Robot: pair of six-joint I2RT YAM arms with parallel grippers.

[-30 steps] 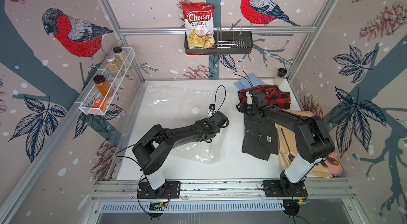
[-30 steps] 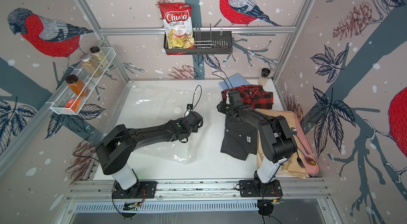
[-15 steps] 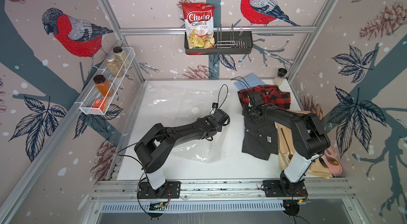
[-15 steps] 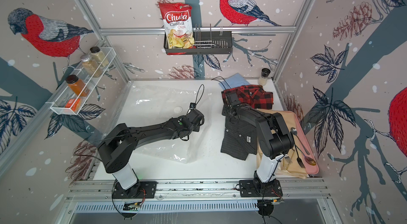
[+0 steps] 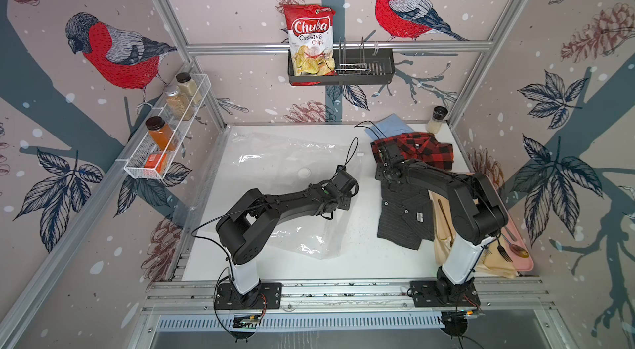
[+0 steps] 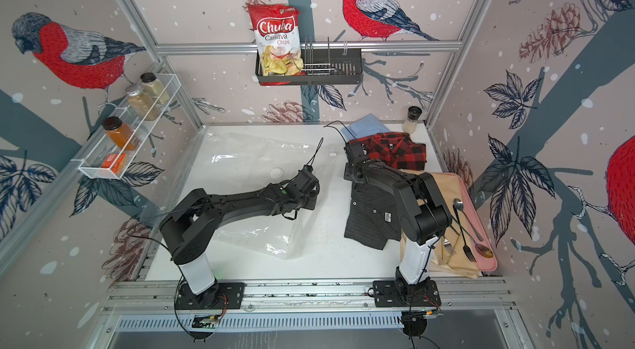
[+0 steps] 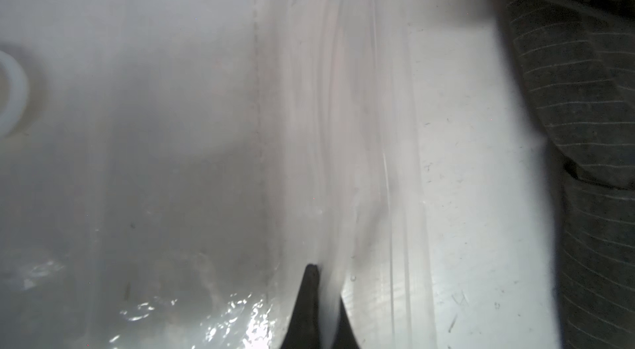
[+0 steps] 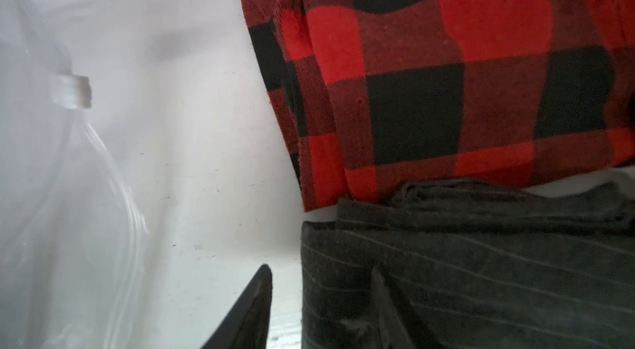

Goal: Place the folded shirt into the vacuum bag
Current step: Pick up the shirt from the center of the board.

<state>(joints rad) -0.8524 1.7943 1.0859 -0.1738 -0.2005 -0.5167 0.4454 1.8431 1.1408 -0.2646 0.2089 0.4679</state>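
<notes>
The main risk is a shallow bite. The right gripper (image 8: pixel 319 275) is open across the left edge of the folded shirt (image 8: pixel 481 278), with one finger on the bare white surface (image 5: pixel 357 254) and the other over the dark pinstriped cloth. If it closes on the top layer alone, the fold would likely fall open on the lift, and loose cloth is hard to feed through a bag mouth. The red plaid shirt (image 8: pixel 429 72) lies right against the folded shirt's collar end, so a drag could pull it along too.

The second risk is on the bag side. The left gripper (image 7: pixel 324 282) is closed, and it seems to pinch a sheet of the vacuum bag (image 5: pixel 275 158) at its open edge, though the wrist view is too hazy to be sure. Slick film could slip out, or sag and close the mouth before the shirt arrives.

In both top views the vacuum bag lies flat over the left half of the surface, its white valve (image 5: pixel 304 172) near the left gripper. The folded shirt lies well to the right, apart from the bag, with bare surface between them.
</notes>
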